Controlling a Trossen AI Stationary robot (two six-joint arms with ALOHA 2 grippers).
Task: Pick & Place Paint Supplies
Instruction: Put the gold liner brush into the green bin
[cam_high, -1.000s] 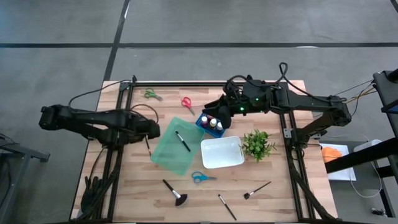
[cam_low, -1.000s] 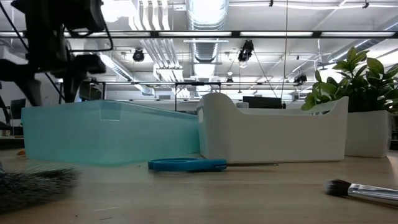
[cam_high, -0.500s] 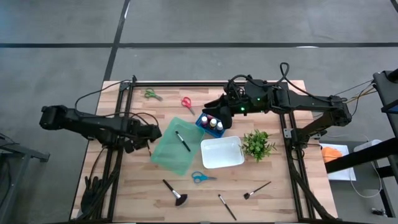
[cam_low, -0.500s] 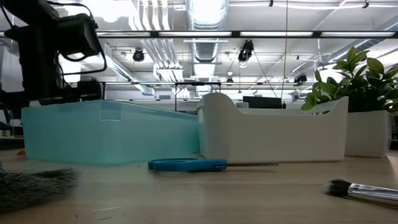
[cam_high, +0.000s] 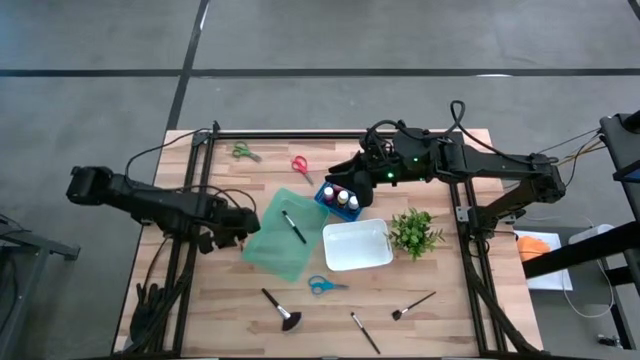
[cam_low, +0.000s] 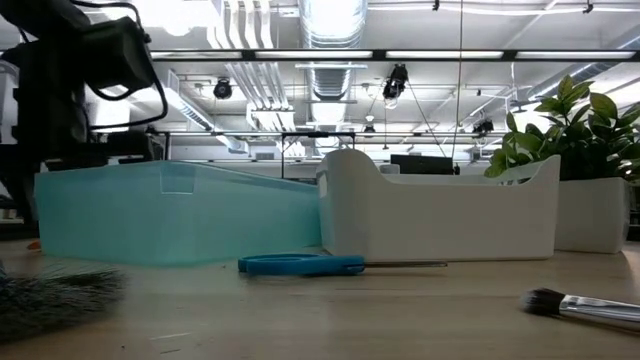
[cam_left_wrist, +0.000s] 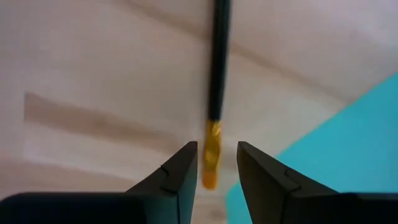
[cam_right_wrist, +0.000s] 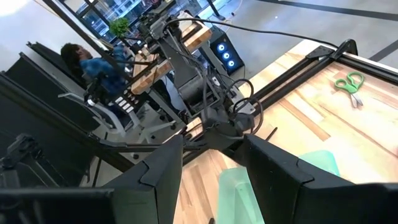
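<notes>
My left gripper (cam_left_wrist: 214, 163), fingers narrowly parted and not yet pinching, straddles the gold ferrule of a slim, light, stiff paintbrush (cam_left_wrist: 217, 74) lying near the table's left edge beside the teal bin (cam_high: 283, 234); I'd pinch there.

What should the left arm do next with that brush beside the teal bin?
Probably finish closing. The left gripper is down at the table beside the teal bin, and its fingers already straddle the brush at its gold ferrule, with small gaps showing on both sides. Then lift.
</notes>
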